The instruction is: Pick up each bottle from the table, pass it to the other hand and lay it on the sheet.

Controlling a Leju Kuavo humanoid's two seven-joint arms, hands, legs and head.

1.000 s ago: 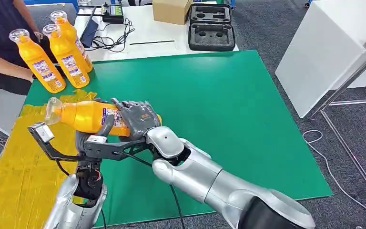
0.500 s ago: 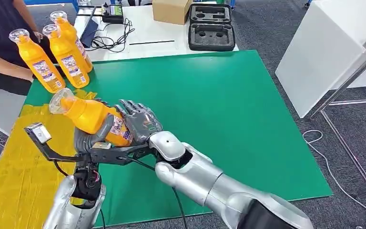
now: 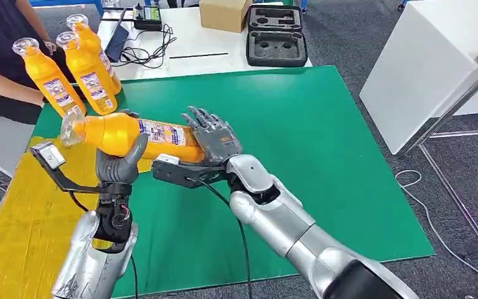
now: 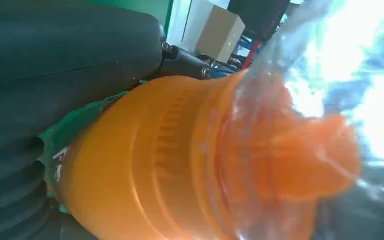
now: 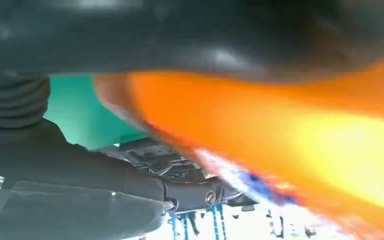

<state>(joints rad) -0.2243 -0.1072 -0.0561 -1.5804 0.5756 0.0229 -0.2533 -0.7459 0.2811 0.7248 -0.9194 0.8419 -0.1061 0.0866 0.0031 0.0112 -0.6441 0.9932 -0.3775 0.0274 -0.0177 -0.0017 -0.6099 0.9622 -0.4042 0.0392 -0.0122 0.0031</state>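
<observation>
**Bottle Held in the Left Hand Above the Green Surface**

A person in dark clothing [image 3: 0,56] sits beyond and to the left of the left hand, at the edge of the surface. Three upright orange plastic bottles with clear caps [image 3: 78,65] stand in a cluster beyond the left hand, near the far left corner of the green surface [image 3: 323,156].

A yellow sheet [image 3: 25,218] covers the left strip of the green surface, beneath and to the left of the left hand.

The left hand [image 3: 119,167] is raised, with its grey thumb and fingers wrapped around the forward part of the held orange plastic bottle with a printed label [image 3: 134,136]. The bottle lies roughly horizontal in the air, with its clear cap pointing left past the left hand. In the left wrist view, the cap end [image 4: 280,150] sits to the right of the grey ribbed cover.

The right hand [image 3: 215,140] sits at the base end of the same bottle, to the right of the left hand. Its dark fingers are spread beside the bottle; it does not clamp the bottle.

A black foam-lined case [image 3: 276,36], a cardboard box [image 3: 224,14] and cables [image 3: 143,50] rest on a white surface [image 3: 211,47] beyond both hands.
</observation>
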